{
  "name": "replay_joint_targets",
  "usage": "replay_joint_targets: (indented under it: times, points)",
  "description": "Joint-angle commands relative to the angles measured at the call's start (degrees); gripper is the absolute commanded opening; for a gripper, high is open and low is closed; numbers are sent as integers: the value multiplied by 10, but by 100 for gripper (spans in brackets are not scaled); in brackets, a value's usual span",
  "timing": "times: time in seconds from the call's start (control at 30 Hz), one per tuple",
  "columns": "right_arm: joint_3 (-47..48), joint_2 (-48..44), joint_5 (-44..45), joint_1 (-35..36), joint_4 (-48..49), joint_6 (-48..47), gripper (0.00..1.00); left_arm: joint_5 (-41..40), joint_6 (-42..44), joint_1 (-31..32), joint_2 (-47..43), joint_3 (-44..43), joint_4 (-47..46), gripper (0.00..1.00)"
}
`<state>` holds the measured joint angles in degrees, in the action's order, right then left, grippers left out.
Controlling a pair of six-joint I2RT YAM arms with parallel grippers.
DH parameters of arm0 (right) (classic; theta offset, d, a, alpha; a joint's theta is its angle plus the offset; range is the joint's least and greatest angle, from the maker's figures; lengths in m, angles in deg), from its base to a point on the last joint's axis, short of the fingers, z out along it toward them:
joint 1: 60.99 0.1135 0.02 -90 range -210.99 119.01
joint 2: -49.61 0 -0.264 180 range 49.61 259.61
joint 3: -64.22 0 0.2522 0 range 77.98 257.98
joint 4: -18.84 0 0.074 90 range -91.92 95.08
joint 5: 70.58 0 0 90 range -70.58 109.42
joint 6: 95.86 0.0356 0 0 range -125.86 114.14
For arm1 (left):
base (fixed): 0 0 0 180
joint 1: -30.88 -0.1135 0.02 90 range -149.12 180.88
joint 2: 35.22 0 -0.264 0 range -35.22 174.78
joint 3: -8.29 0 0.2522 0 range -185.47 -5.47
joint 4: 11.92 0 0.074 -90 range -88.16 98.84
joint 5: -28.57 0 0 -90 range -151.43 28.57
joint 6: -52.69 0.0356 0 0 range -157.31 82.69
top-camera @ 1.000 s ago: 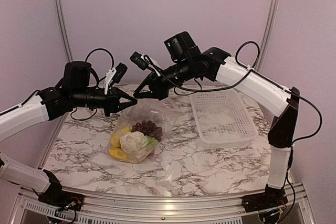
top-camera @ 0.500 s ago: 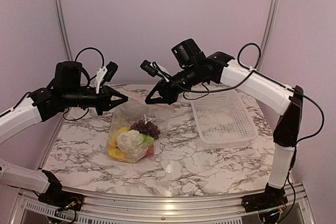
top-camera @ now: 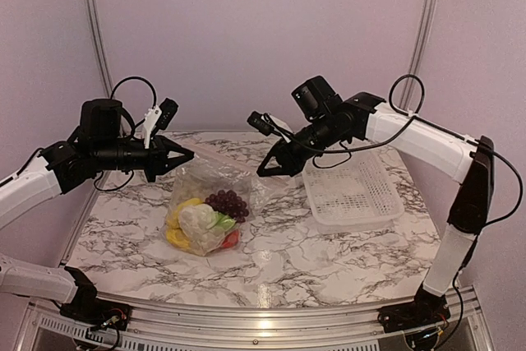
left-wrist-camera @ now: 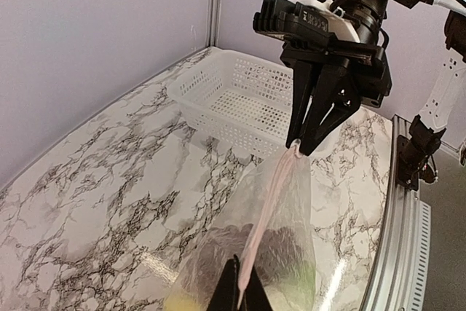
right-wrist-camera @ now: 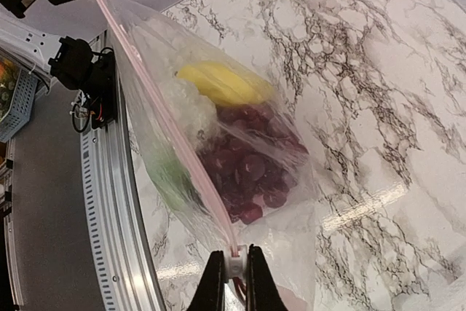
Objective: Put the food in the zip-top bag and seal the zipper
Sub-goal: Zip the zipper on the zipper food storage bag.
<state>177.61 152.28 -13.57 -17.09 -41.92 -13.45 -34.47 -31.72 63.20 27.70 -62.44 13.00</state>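
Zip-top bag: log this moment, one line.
food: inside bag | left pincer: shut on zipper | right pincer: shut on zipper | zipper: taut

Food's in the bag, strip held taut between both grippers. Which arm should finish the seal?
Right, likely: right gripper pinches the zipper at a small white piece, maybe the slider; left gripper just anchors the far end.

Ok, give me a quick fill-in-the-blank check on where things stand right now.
The left gripper and right gripper are each shut on the ____ of the zip-top bag.
The grape bunch sits ____ the bag.
The white basket lies on the ____ arm's side of the bag.
Missing: zipper; inside; right.
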Motion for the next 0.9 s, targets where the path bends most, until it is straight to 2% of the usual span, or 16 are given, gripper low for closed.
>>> replay_joint_targets:
  times: [0.0,0.53,0.77,0.8,0.87]
  points:
    - [-42,-24,66,-30,-67,-8,0,-21,8,-17,-22,2,-17,0]
    - [-112,-52,113,-49,-74,-15,0,-28,15,-19,-8,4,-25,0]
    - [-107,-55,98,-53,-71,-13,0,-28,13,-19,-3,8,-31,0]
    - [-103,-55,88,-52,-70,-12,4,-28,12,-19,-1,9,-33,0]
    - [-89,-54,69,-52,-66,-6,24,-32,8,-19,1,11,-37,0]
